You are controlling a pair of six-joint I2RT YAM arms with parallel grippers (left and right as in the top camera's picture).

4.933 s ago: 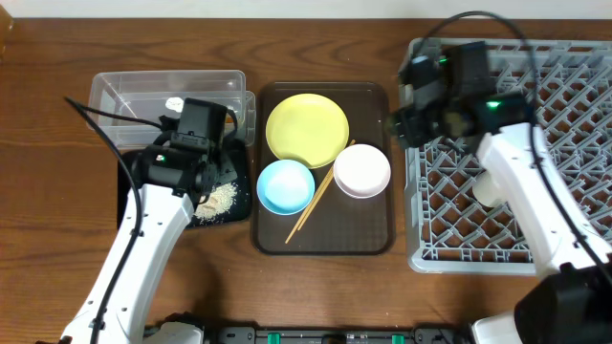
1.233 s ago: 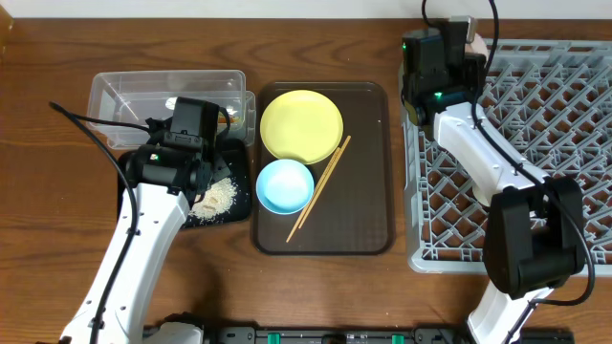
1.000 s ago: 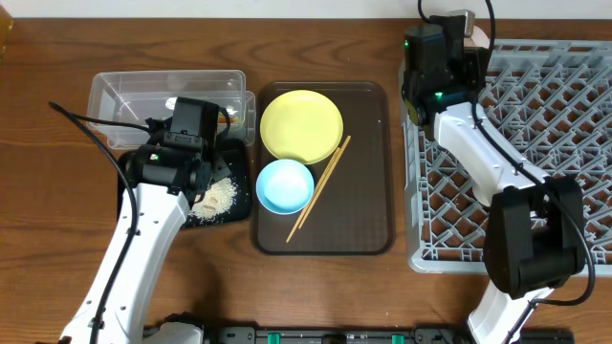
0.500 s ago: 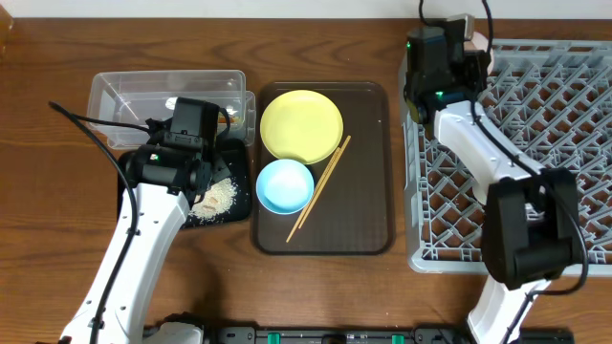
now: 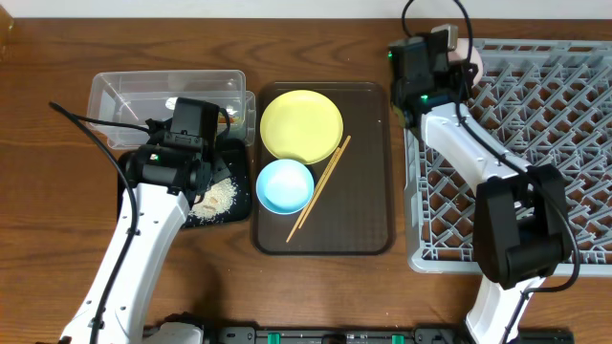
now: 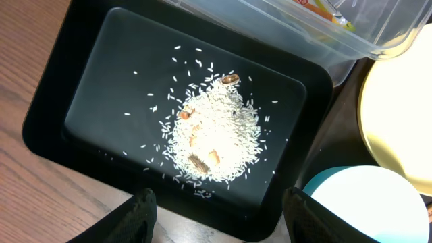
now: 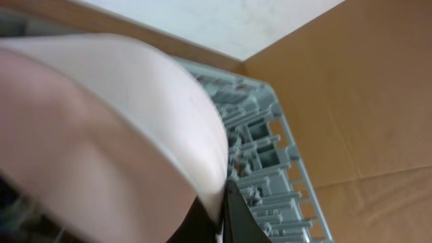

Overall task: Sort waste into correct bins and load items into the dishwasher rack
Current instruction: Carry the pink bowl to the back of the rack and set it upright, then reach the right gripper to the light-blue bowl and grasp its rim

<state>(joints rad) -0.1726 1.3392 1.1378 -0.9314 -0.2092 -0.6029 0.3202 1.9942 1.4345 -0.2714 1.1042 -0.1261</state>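
Now our right fingers [image 7: 223,216] pinch the white bowl [image 7: 121,115]; the rack [image 5: 535,162] spreads right and nearer. Left fingers [image 6: 221,219] hang open, empty.

Robot lab bench staged as a mock kitchen cleanup. Two white robot arms, left arm [image 5: 143,239] and right arm [image 5: 469,143], trail black cables [image 5: 86,117] over a wood-grain table [image 5: 57,277]. The grey dishwasher rack [image 5: 574,143] sits straight on the table at its right edge. Right wrist view shows a plain white wall [image 7: 223,20] and a brown cardboard-looking panel [image 7: 364,88].
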